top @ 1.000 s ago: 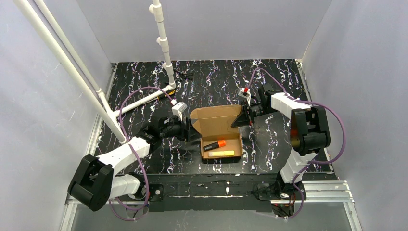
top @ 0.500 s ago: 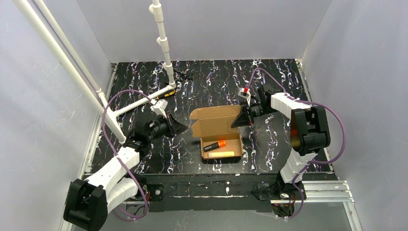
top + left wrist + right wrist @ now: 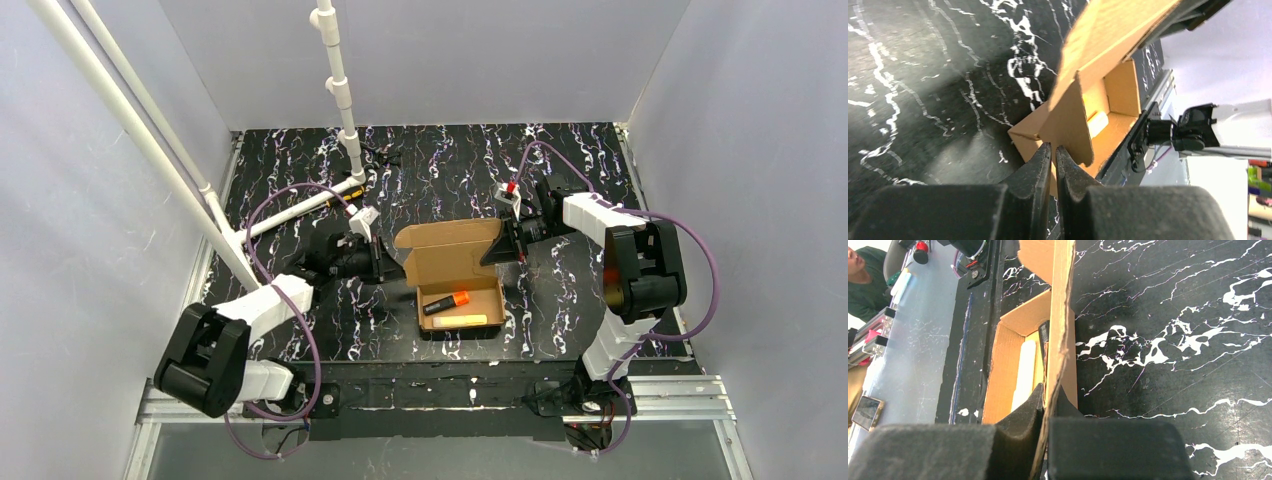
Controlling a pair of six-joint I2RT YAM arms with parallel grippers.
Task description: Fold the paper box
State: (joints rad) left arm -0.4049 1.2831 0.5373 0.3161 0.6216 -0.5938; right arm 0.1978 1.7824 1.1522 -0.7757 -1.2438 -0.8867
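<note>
The paper box (image 3: 451, 272) is a brown cardboard mailer in mid-table, its tray open and its lid standing up at the back. My right gripper (image 3: 499, 250) is shut on the lid's right side flap (image 3: 1060, 315), which runs edge-on between its fingers (image 3: 1050, 395). My left gripper (image 3: 385, 263) is shut, its tips (image 3: 1053, 148) right at the lid's left side flap (image 3: 1068, 120), with nothing visibly between them. A black-and-orange marker (image 3: 446, 301) and a yellow stick (image 3: 460, 319) lie in the tray.
A white pipe frame (image 3: 345, 100) stands at the back left, with a pipe (image 3: 290, 212) lying on the black marbled table (image 3: 440, 160). A small yellow-black tool (image 3: 350, 190) lies near the post. Grey walls enclose three sides.
My left gripper pulled away to the left of the box, then came back to the lid's left flap. The right gripper and the box have not moved.
</note>
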